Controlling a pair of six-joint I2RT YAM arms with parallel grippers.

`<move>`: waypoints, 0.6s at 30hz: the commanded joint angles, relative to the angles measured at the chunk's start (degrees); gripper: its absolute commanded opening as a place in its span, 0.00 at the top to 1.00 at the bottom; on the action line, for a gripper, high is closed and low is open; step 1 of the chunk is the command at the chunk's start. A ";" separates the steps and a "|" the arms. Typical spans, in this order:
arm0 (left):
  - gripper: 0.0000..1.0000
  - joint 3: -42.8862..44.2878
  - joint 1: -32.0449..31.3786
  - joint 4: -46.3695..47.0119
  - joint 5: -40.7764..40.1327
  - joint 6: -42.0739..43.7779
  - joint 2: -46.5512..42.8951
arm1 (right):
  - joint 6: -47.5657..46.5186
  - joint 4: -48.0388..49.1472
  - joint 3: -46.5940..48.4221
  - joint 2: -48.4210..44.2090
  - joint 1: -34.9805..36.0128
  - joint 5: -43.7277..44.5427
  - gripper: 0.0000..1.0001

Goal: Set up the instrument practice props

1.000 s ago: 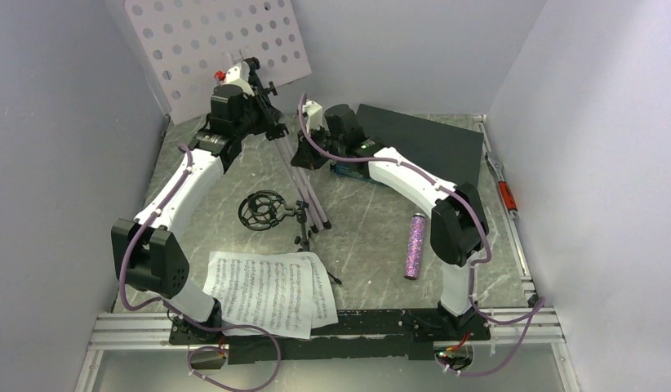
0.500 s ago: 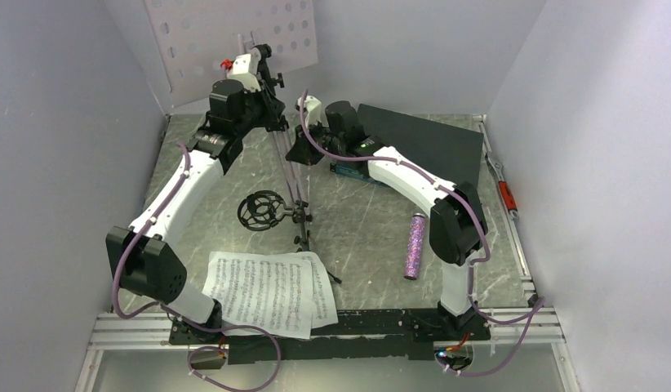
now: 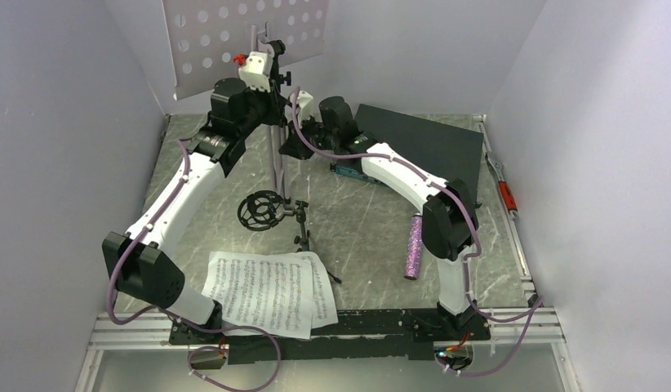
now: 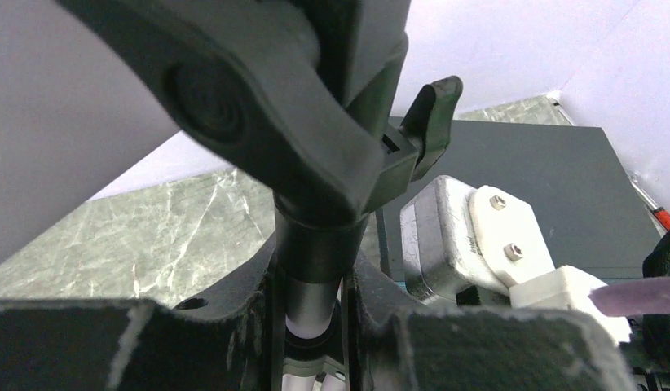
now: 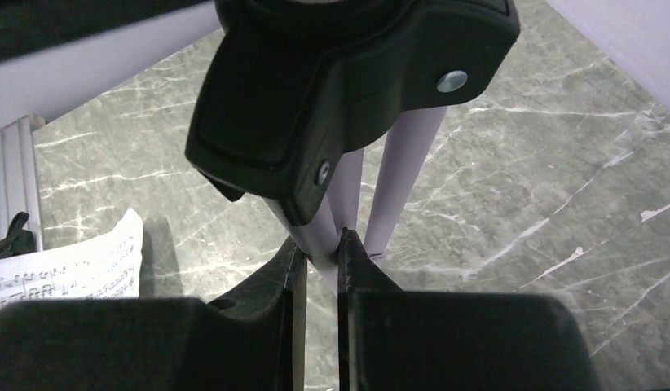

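The pale lilac perforated music stand [image 3: 242,37] is raised nearly upright at the back, its pole [image 3: 274,159] running down towards the table. My left gripper [image 3: 271,90] is shut on the pole just below the black head joint [image 4: 315,163]. My right gripper [image 3: 293,145] is shut on one folded lilac tripod leg [image 5: 328,232] under the black leg hub [image 5: 340,90]. The white sheet-music pages [image 3: 271,291] lie at the near edge. The glittery purple microphone [image 3: 414,245] lies to the right. The small black tripod stand with ring mount [image 3: 271,211] lies mid-table.
A flat dark grey-teal box [image 3: 422,139] lies at the back right, behind my right arm. Grey walls close in the left, back and right. A red-handled tool [image 3: 504,194] lies along the right rail. An aluminium rail [image 3: 357,322] runs along the near edge.
Both arms have lifted the music stand: its perforated desk rose and tipped from slanted to nearly upright, and the pole swung from lying diagonal to near vertical. Both grips held.
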 commanded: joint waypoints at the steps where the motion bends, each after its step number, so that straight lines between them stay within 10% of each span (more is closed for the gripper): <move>1: 0.97 2.61 -6.38 14.12 11.43 -2.94 -13.67 | 2.03 4.39 1.48 2.90 -2.95 14.53 1.00; 18: 0.97 2.74 -6.47 15.24 6.79 2.43 -16.23 | 0.31 5.39 -8.17 -2.14 -2.95 13.15 1.00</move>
